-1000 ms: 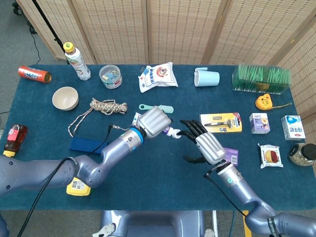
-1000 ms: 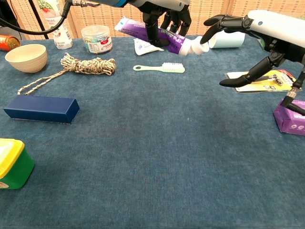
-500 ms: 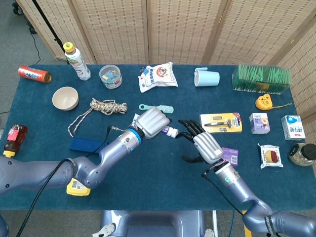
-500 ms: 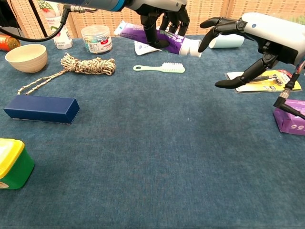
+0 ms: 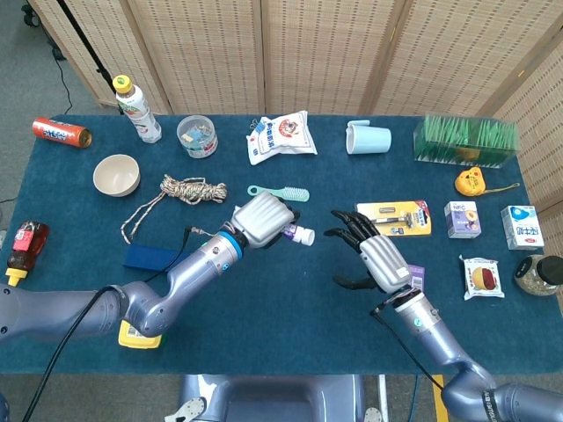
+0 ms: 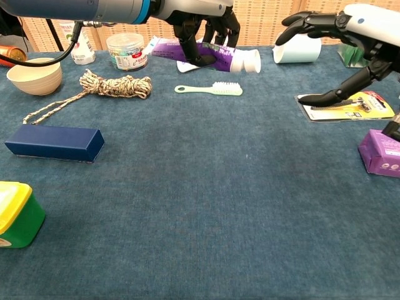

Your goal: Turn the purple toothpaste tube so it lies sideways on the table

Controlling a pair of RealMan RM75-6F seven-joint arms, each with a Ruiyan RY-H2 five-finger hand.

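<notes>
The purple toothpaste tube (image 6: 206,55) is held off the blue cloth of the desk (image 5: 290,325), roughly level, its white cap (image 5: 303,235) pointing toward the desk's right edge. It sits over the middle of the desk, on the near side of the green toothbrush (image 6: 209,89). The left hand (image 5: 259,220) grips the tube's body from above, fingers wrapped round it. The right hand (image 5: 374,255) hangs apart from the cap with its fingers spread and holds nothing.

By the look of it, the turning is mostly done: the tube already lies crosswise in the air. What seems left is to lower it onto the cloth and let go.

Around it the desk is crowded. A coil of rope (image 5: 189,188) and a dark blue box (image 6: 53,143) lie toward the left edge, with a cream bowl (image 5: 116,174) beyond them. A razor pack (image 5: 394,217) and a purple box (image 6: 380,152) lie by the right hand. A snack bag (image 5: 281,136), a pale blue cup (image 5: 368,137) and a green-filled clear box (image 5: 466,141) line the far edge. Woven screens (image 5: 308,53) close off the room behind.
</notes>
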